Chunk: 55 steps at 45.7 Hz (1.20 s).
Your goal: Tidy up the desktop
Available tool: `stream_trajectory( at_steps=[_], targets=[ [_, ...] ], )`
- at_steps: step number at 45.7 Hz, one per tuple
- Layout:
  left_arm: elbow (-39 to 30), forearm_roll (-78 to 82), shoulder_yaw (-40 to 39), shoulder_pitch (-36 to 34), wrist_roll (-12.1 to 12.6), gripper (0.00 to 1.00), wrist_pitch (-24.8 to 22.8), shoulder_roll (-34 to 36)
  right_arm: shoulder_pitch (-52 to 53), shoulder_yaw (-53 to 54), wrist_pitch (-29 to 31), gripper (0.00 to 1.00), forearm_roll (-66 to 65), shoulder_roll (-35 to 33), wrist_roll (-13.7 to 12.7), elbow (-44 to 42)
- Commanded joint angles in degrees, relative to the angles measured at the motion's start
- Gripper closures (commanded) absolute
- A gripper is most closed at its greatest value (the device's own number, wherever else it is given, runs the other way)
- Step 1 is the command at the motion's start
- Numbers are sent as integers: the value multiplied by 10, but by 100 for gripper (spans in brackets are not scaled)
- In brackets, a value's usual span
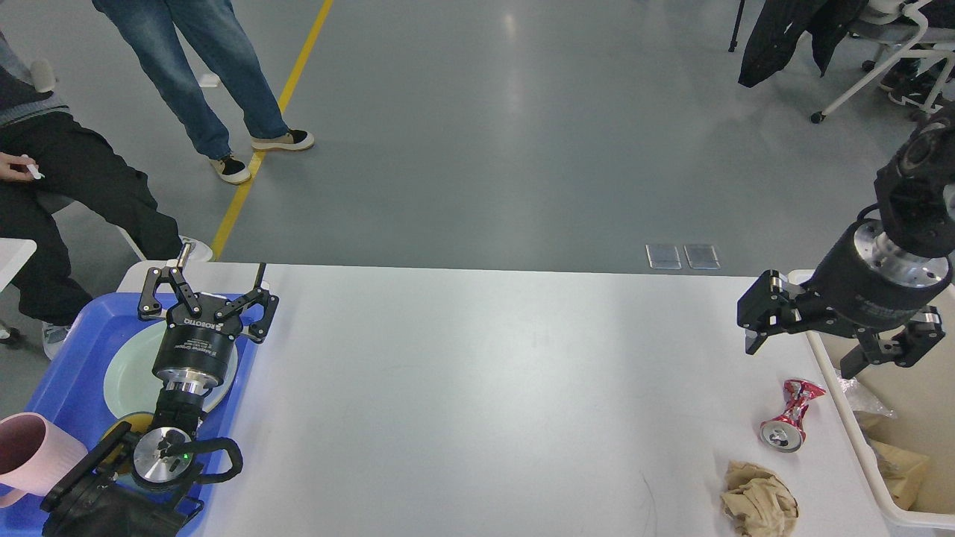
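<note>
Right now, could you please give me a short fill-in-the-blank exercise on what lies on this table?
1. The crushed red metal can lies on the white rectangular desktop beside the ____ plastic bin.
2. The crumpled brown paper lies ____ the can than me.
3. The pale round plate sits in the ____ plastic tray.

Missing: cream; nearer; blue

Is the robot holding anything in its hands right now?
No. Both are empty: the left gripper is open above the blue tray, and the right gripper is open above the crushed red can.
</note>
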Motion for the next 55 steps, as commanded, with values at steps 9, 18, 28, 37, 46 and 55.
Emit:
stream_trajectory(
  at_steps=[9,18,28,37,46,55],
  targets=[
    [0,0,1,0,0,4,0,0,-180,11,-69,2,-1,-2,4,-139],
    [0,0,0,0,0,4,0,0,-331,49,-68,2,-2,-2,5,-278],
    [0,0,1,0,0,4,0,0,-440,101,-68,2,-2,3,22,-406],
    [0,0,1,0,0,4,0,0,-524,101,-68,3,-3,9,76,-501],
    [0,0,0,0,0,4,0,0,-521,90,-50,6,-4,30,80,-484],
    [0,0,1,0,0,4,0,0,-506,89,-31,7,-11,26,80,-438]
  ],
)
